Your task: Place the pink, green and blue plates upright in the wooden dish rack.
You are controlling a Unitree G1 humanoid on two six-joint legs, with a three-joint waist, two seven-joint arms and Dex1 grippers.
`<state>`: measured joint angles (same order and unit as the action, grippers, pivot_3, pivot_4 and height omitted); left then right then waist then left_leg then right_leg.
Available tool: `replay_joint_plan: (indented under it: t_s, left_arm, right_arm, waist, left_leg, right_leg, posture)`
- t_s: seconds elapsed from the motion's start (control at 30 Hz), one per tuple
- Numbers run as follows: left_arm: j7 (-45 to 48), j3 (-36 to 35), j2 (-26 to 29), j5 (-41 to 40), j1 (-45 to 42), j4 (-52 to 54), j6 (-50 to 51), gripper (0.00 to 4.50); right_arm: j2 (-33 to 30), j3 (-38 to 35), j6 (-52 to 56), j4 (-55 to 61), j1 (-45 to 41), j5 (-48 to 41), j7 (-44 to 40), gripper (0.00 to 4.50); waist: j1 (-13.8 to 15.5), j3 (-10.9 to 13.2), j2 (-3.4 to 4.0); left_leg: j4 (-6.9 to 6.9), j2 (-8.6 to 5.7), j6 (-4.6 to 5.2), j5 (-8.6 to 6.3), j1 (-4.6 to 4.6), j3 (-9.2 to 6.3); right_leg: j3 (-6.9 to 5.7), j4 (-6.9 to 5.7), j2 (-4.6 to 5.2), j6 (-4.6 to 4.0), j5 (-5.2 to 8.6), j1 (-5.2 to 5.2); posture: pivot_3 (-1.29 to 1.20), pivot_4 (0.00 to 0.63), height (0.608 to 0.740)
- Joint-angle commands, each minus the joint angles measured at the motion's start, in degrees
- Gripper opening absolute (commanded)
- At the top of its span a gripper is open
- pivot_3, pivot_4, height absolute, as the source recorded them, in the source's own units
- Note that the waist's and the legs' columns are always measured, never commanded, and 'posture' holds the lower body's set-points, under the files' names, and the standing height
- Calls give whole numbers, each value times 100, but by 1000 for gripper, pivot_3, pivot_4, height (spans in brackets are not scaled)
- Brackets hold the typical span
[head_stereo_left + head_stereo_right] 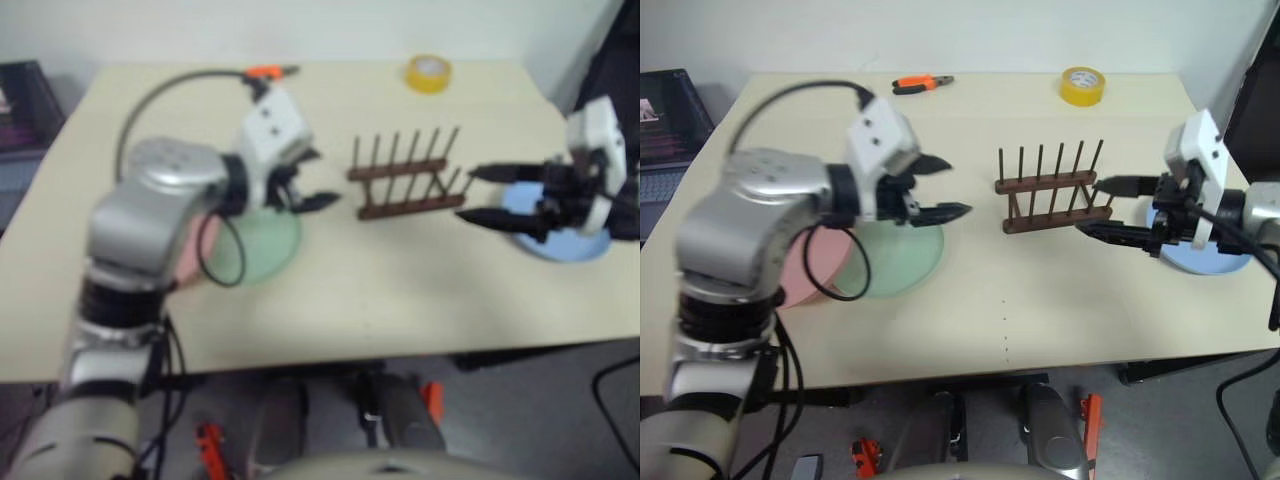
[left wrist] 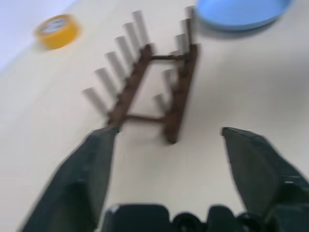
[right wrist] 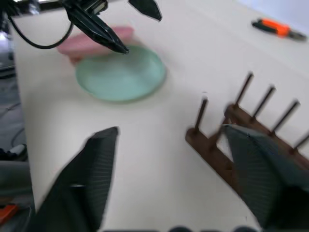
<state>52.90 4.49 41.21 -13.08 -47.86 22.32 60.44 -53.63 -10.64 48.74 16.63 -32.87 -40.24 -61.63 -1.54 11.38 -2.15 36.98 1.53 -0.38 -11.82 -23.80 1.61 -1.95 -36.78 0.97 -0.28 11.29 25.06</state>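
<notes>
The wooden dish rack (image 1: 1055,190) stands empty at the middle of the table, its pegs upright. The green plate (image 1: 895,262) lies flat to its left, overlapping the pink plate (image 1: 800,272) further left. Right of the rack, the blue plate (image 1: 1212,258) lies flat near the table's edge. My left gripper (image 1: 954,188) hovers open and empty above the green plate's far edge, pointing at the rack. Over the blue plate's left side my right gripper (image 1: 1089,206) is open and empty, with its fingertips close to the rack's right end.
A yellow tape roll (image 1: 1081,85) and orange-handled pliers (image 1: 920,83) lie along the table's far edge. A laptop (image 1: 665,130) sits beyond the table's left edge. Bare tabletop (image 1: 1040,310) stretches in front of the rack.
</notes>
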Motion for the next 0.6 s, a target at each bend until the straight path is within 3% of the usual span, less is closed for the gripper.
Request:
replay_joint_plan:
  t_s: [0.03,0.13,0.27,0.4,0.6]
  left_arm:
    - [-154,-827,493,-205,133,154,388,4497]
    - [-424,-1702,923,-246,624,68,810,4497]
    - [-852,-2885,1140,-179,1466,-29,1094,4497]
    - [-1463,-3802,952,-87,1933,-260,1271,4497]
    - [-2117,-4595,573,-75,2523,-465,1429,4497]
  right_arm:
    - [423,258,-285,-113,-403,-33,91,4473]
    - [1103,629,-725,-316,-792,419,591,4473]
    - [1597,954,-757,-451,-1052,444,642,4473]
    - [1838,1244,-819,-575,-1169,495,510,4473]
    - [1956,1464,-864,-729,-1277,588,323,4473]
  waist:
    - [-17,2,-4]
    - [-63,4,-5]
    - [-24,6,-5]
    - [44,5,-11]
    - [118,1,-17]
  left_leg:
    - [0,1,0,0,-4,1]
    - [-4,8,-3,-2,-6,12]
    - [-4,16,-5,-1,-6,3]
    - [4,13,-9,1,-11,0]
    - [8,3,-9,1,-8,11]
  right_leg:
    - [1,-1,0,1,1,5]
    - [14,-11,-1,3,4,21]
    - [2,-19,-8,-2,7,24]
    - [-4,-19,2,-3,7,19]
    - [-1,-15,19,7,-1,16]
  posture:
    - [0,150,740]
    - [0,150,740]
    - [0,150,740]
    - [0,150,740]
    - [0,150,740]
